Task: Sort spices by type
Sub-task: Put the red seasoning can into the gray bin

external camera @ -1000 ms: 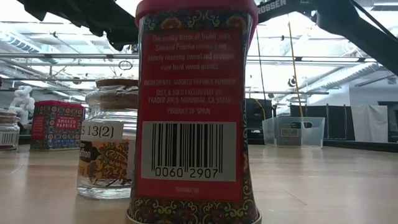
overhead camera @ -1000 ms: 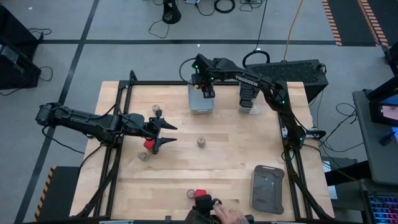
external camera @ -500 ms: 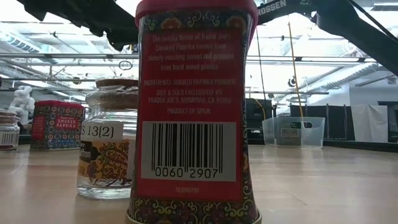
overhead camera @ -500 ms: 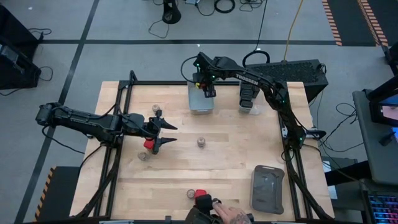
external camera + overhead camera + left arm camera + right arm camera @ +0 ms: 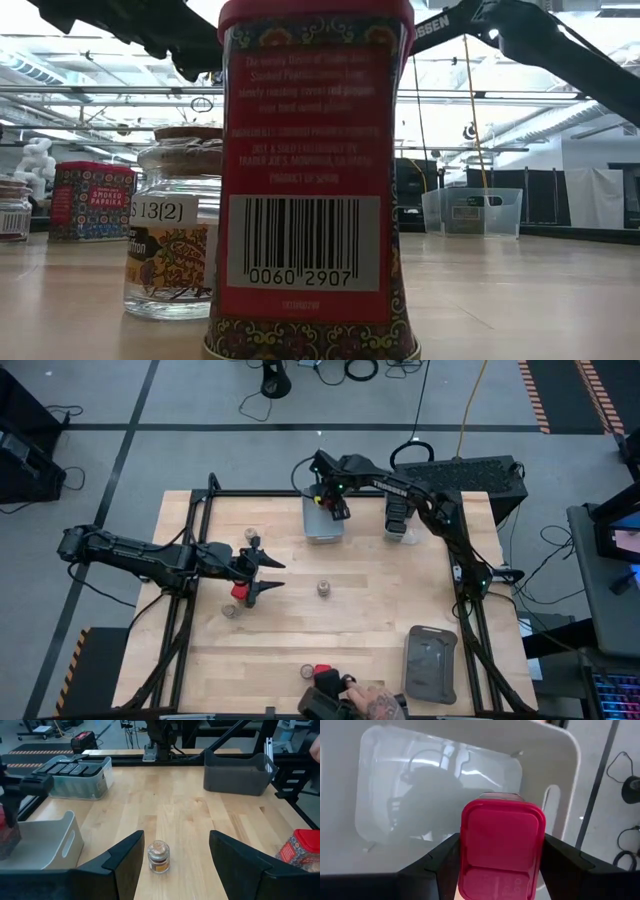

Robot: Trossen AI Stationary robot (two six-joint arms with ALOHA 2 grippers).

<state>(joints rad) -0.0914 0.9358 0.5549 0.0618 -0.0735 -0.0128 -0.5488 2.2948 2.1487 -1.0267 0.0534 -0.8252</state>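
Note:
My right gripper (image 5: 330, 506) hangs over the light grey bin (image 5: 322, 528) at the table's far edge, shut on a red-capped spice container (image 5: 502, 840). My left gripper (image 5: 274, 574) stands open above the table's left half, holding nothing. A cork-topped jar (image 5: 158, 856) stands on the table beyond its fingers. A red container (image 5: 240, 592) stands just under that gripper. More jars (image 5: 252, 534) (image 5: 230, 610) stand nearby. In the low view a red paprika container (image 5: 315, 180) and a jar (image 5: 175, 235) stand close to the camera. My right gripper pinches the red-capped container between its two fingers, one on each of two opposite sides (image 5: 466, 865), just under the cap. The fingers come from above, slanting steeply down. The container is lifted clear and hangs over the open bin.
A clear bin (image 5: 400, 520) holding dark containers stands beside the light bin. A dark grey bin (image 5: 430, 663) sits at the near right. At the near edge a person's hand (image 5: 368, 705) is beside a red container (image 5: 322, 672) and a jar (image 5: 307, 672).
My right gripper has sunk a little toward the light bin with the red-capped container still in its hold, and its wrist has rolled slightly. The person's hand at the near edge has shifted.

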